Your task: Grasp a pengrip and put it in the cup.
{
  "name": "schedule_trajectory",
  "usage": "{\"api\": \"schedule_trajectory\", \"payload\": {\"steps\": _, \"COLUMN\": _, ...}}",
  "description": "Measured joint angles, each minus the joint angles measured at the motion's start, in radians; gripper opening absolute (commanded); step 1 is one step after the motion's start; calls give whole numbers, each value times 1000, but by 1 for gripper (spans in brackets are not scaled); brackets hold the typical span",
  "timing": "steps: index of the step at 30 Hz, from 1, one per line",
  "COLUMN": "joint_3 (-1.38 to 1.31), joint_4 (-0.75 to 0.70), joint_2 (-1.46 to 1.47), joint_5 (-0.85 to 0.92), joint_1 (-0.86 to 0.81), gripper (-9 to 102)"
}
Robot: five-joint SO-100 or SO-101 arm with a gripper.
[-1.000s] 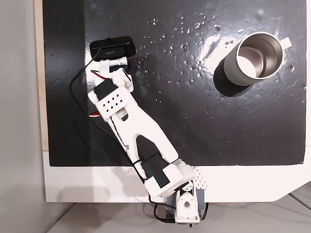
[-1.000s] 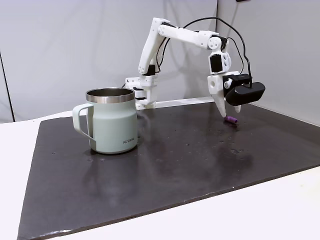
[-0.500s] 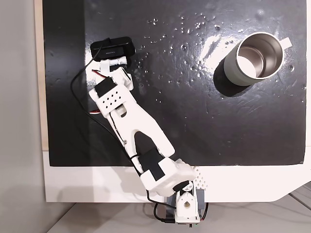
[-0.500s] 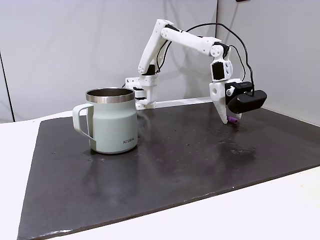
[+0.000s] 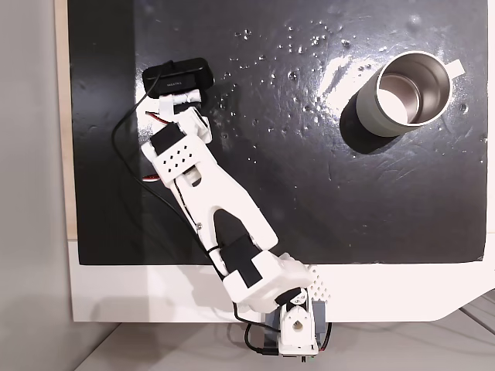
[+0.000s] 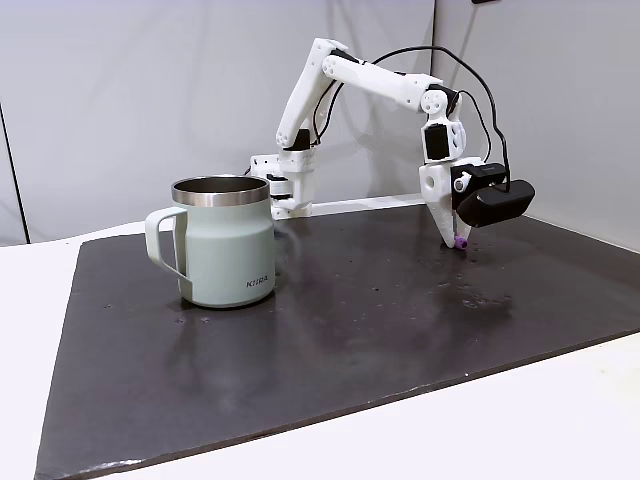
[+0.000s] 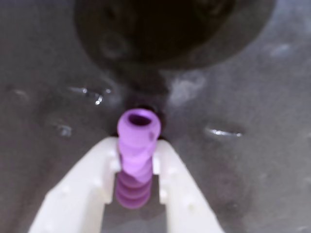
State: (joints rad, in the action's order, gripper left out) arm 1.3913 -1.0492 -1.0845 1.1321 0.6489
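In the wrist view the purple ribbed pengrip (image 7: 138, 127) stands on end between my two white fingers (image 7: 92, 184), which press on its sides. My gripper (image 7: 137, 148) is shut on it, down at the dark mat. From the side, the gripper (image 6: 455, 238) points straight down at the mat's far right, and a bit of purple pengrip (image 6: 461, 241) shows at its tip. The pale grey cup (image 6: 228, 255) stands upright well to the left. From above, the cup (image 5: 370, 112) sits at the upper right with its steel inside bare.
The black mat (image 5: 309, 201) covers most of the white table. My white arm (image 5: 209, 193) reaches from its base (image 5: 294, 328) at the bottom edge up to the upper left. The black wrist camera (image 5: 178, 75) sits above the gripper. Open mat lies between gripper and cup.
A second ago the pengrip lay on the mat beside my raised fingers. The gripper has since come down over it and shut on it. The cup has not moved.
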Motion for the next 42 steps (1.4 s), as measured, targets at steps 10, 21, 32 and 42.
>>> {"api": "schedule_trajectory", "payload": {"steps": 10, "joint_3": -38, "joint_4": -163, "joint_2": -123, "joint_5": -40, "joint_1": -46, "gripper": 0}}
{"api": "schedule_trajectory", "payload": {"steps": 21, "joint_3": -133, "joint_4": -391, "joint_2": -385, "joint_5": -97, "joint_1": -201, "gripper": 0}}
{"api": "schedule_trajectory", "payload": {"steps": 32, "joint_3": -265, "joint_4": -597, "joint_2": -588, "joint_5": -156, "joint_1": -515, "gripper": 0}}
{"api": "schedule_trajectory", "payload": {"steps": 42, "joint_3": -296, "joint_4": -586, "joint_2": -660, "joint_5": -158, "joint_1": -917, "gripper": 0}}
